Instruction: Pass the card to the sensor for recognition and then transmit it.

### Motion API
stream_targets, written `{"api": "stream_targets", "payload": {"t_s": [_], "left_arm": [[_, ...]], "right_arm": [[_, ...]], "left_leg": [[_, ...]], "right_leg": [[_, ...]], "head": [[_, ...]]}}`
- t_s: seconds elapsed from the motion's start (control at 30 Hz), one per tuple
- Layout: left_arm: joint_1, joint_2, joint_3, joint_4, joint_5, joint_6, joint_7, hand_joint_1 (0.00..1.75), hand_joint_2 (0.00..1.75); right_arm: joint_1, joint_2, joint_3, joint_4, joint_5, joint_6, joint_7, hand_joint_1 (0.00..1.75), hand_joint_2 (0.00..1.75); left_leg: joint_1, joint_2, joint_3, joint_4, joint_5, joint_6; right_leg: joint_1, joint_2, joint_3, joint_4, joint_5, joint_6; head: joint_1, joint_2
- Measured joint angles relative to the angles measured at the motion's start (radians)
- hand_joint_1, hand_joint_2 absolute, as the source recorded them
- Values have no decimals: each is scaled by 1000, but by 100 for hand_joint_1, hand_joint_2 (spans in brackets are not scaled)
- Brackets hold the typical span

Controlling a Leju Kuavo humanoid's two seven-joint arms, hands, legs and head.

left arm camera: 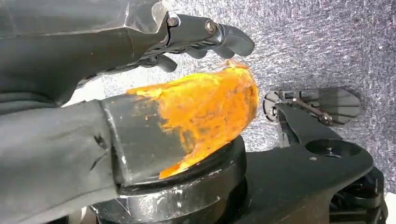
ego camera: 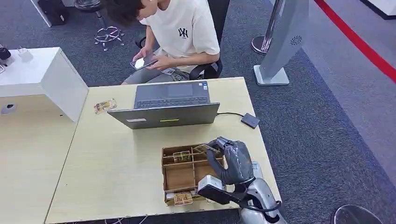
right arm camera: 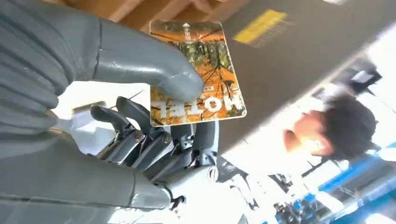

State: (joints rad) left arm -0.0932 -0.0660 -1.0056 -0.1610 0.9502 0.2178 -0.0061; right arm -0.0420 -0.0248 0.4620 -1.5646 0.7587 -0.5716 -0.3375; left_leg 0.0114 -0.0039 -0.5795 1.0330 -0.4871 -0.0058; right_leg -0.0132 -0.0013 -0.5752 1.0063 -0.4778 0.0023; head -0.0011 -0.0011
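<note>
Pinching card [right arm camera: 198,74] between thumb and fingers of right robot hand [ego camera: 231,161], over tray [ego camera: 180,179] on bench [ego camera: 116,163]. Left robot hand [left arm camera: 154,107] idle, grip unclear. Next: carry card far-right to sensor [ego camera: 250,120].

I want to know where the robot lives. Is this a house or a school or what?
Probably an office or a demo room, not a house. There is grey carpet, a pale desk with a laptop on it, and a person in an office chair looking at a phone. The right hand holds a card.
</note>
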Motion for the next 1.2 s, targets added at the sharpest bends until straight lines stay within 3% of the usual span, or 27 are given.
{"api": "stream_targets", "payload": {"t_s": [0.23, 0.4, 0.8, 1.0, 1.2], "left_arm": [[2, 0, 0, 0, 19, 5, -9, 0, 0], [2, -1, 0, 0, 24, 5, -15, 0, 0], [2, -2, 0, 0, 34, 5, -15, 0, 0], [1, -3, -2, 0, 34, 4, -3, 0, 0], [-1, -2, -19, 0, 27, -2, 8, 0, 0]], "right_arm": [[43, 4, -66, -202, -356, 140, -135, 175, 175], [60, 5, -105, -274, -399, 180, -150, 175, 175], [69, 24, -131, -282, -337, 201, -167, 175, 175], [62, 33, -131, -275, -162, 107, -150, 175, 175], [-5, 35, -86, -235, 49, -23, -79, 175, 175]], "left_leg": [[0, 0, 0, 0, 0, 0], [0, 0, 0, 0, 0, 0], [0, 0, 0, 0, 0, 0], [0, 0, 0, 0, 0, 0], [0, 0, 0, 0, 0, 0]], "right_leg": [[0, 0, 0, 0, 0, 0], [0, 0, 0, 0, 0, 0], [0, 0, 0, 0, 0, 0], [0, 0, 0, 0, 0, 0], [0, 0, 0, 0, 0, 0]], "head": [[0, 0], [0, 0], [0, 0], [0, 0], [0, 0]]}}
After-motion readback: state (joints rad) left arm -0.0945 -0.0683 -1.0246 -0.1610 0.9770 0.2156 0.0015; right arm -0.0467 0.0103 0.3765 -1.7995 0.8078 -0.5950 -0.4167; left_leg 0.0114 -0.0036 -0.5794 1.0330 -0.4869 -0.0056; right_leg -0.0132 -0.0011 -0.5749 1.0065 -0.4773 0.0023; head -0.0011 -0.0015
